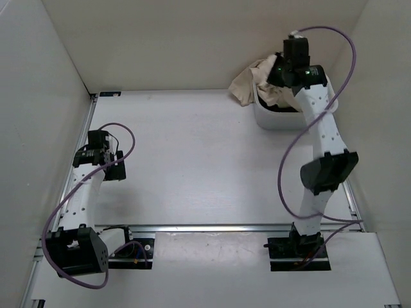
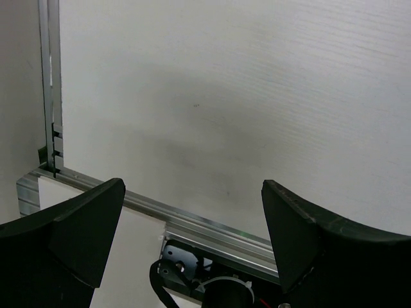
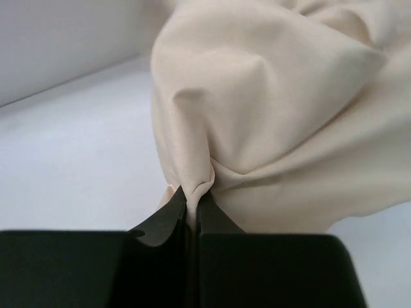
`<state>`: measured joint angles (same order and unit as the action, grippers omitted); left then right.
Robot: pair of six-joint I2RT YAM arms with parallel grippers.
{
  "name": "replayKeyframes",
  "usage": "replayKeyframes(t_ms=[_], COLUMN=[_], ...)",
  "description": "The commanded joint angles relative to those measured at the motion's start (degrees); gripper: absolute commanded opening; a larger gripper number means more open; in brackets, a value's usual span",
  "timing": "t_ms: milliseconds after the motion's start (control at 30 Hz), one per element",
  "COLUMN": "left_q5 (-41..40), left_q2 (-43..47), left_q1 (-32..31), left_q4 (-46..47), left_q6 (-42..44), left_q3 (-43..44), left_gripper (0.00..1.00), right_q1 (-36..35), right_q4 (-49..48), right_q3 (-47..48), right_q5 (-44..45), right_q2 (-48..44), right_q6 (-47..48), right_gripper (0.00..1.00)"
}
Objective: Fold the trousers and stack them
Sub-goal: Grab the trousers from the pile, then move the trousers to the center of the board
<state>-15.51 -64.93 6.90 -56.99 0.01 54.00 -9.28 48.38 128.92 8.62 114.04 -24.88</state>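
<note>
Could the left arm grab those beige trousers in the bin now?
Probably not easily: the trousers lie in the bin at the far right, across the table from the left gripper, and the right gripper is pinching them.

Bright, even light, with a soft shadow on the table (image 2: 289, 77).

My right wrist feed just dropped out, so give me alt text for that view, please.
The right gripper is shut on a pinched fold of the beige trousers, which bunch up loosely and fill most of the frame. A plain white surface lies behind and to the left.
</note>
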Motion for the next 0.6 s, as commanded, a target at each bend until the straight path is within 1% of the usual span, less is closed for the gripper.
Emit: replayKeyframes(t_ms=[0, 33, 67, 100, 133, 167, 233, 333, 367, 467, 500, 567], left_q5=[0.83, 0.13, 0.13, -0.4, -0.92, -0.93, -1.54, -2.16, -2.77, -3.48, -4.09, -4.7], left_q2=[4.89, 5.59, 6.99, 7.62, 8.14, 8.84, 8.85, 8.85, 8.85, 8.85, 8.85, 8.85], left_q1=[-0.22, -0.22, -0.22, -0.22, -0.22, -0.22, -0.22, -0.22, -0.22, -0.22, -0.22, -0.22], left_q4=[-0.58, -1.1, -1.1, -1.1, -1.1, -1.1, -1.1, -1.63, -1.63, -2.16, -2.16, -2.16], left_q6=[-0.01, -0.01, -0.01, -0.01, -0.01, -0.01, -0.01, -0.01, -0.01, -0.01, -0.01, -0.01], left_q3=[2.78, 3.3, 3.31, 3.31, 3.31, 3.92, 5.41, 8.04, 8.75, 10.68, 10.69, 11.22], left_gripper=[1.0, 1.0, 1.0, 1.0, 1.0, 1.0, 1.0, 1.0, 1.0, 1.0, 1.0, 1.0], right_q1=[-18.01, -22.32, -30.45, -33.84, -38.49, -40.01, -42.65, -43.54, -43.54, -43.54, -43.54, -43.54], right_q4=[-6.27, -8.89, -10.66, -13.98, -15.23, -16.12, -16.65, -15.61, -14.99, -13.23, -13.22, -15.49], right_q3=[2.21, 2.21, 2.21, 1.6, 0.72, 0.11, -1.47, -7.7, -12.16, -19.47, -24.37, -29.58], right_q5=[-0.73, 4.51, 7.08, 9.37, 11.22, 12.11, 12.82, 12.82, 12.82, 12.82, 12.82, 12.82], right_q2=[-18.63, -20.59, -22.26, -25.15, -26.23, -27.89, -28.52, -29.14, -29.66, -29.66, -29.66, -30.19], right_q6=[5.63, 6.77, 8.69, 8.71, 8.71, 7.84, 6.35, 3.45, 0.65, -3.05, -4.02, -5.61], right_gripper=[0.0, 0.0, 0.0, 0.0, 0.0, 0.0, 0.0, 0.0, 0.0, 0.0, 0.0, 0.0])
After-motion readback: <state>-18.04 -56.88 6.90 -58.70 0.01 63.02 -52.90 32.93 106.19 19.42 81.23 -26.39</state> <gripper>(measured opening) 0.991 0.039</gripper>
